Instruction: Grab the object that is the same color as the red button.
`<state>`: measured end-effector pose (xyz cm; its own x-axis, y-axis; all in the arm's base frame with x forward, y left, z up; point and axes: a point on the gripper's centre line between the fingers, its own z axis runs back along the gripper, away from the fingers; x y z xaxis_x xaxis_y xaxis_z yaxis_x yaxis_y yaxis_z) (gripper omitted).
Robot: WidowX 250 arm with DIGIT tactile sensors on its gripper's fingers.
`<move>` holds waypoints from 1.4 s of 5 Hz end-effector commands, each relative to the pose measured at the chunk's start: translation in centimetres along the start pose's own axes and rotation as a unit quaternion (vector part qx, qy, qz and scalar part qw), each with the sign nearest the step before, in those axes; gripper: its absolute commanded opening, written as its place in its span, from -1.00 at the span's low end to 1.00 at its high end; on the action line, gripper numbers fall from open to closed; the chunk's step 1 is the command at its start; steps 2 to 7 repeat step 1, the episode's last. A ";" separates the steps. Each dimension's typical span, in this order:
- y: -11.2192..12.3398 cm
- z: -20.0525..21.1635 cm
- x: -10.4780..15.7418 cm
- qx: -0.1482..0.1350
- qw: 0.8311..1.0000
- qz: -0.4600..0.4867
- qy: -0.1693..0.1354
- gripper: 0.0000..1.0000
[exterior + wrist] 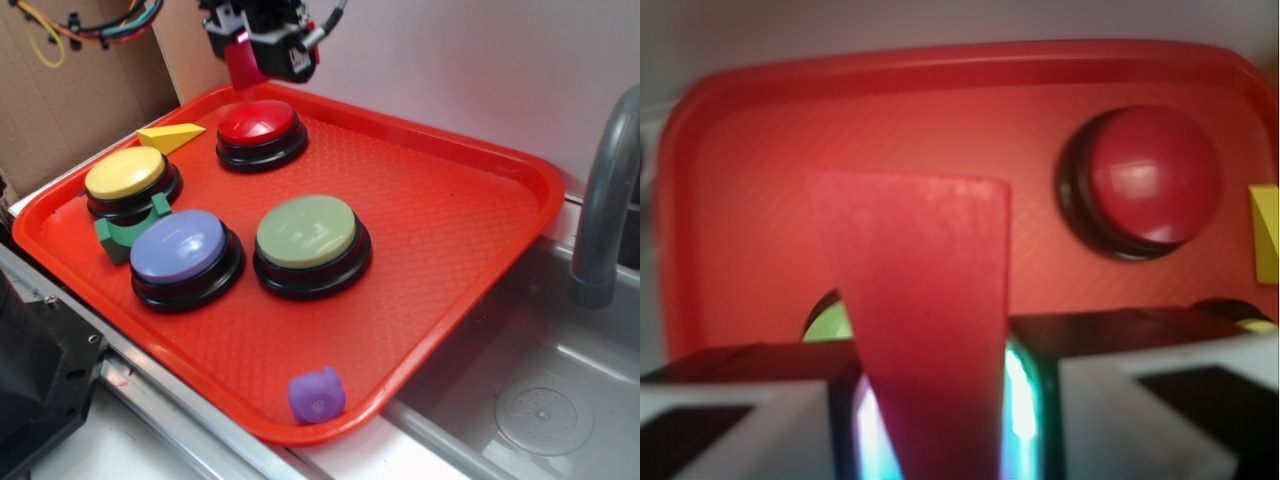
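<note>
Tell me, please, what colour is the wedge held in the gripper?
Red. The wedge shows best in the wrist view.

Claw (243,62) hangs raised at the far side of the scene, pointing downward. Fingers closed on the red wedge (925,300), clamped from both sides; wedge protrudes beyond the fingertips. Arm above mostly out of frame.

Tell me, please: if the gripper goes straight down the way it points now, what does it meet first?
Probably the red tray, near the red button. The gripper hangs above the inside of the tray, shut on the red wedge, whose tip points down and would touch first. Depth is unclear, so it could clip the button instead.
</note>
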<state>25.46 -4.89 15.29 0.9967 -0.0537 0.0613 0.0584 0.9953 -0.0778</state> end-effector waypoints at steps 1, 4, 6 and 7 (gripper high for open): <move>-0.7 2.8 -0.3 -0.009 0.998 -0.050 -0.039 -1.00; -0.7 2.8 -0.3 -0.009 0.998 -0.050 -0.039 -1.00; -0.7 2.8 -0.3 -0.009 0.998 -0.050 -0.039 -1.00; -0.7 2.8 -0.3 -0.009 0.998 -0.050 -0.039 -1.00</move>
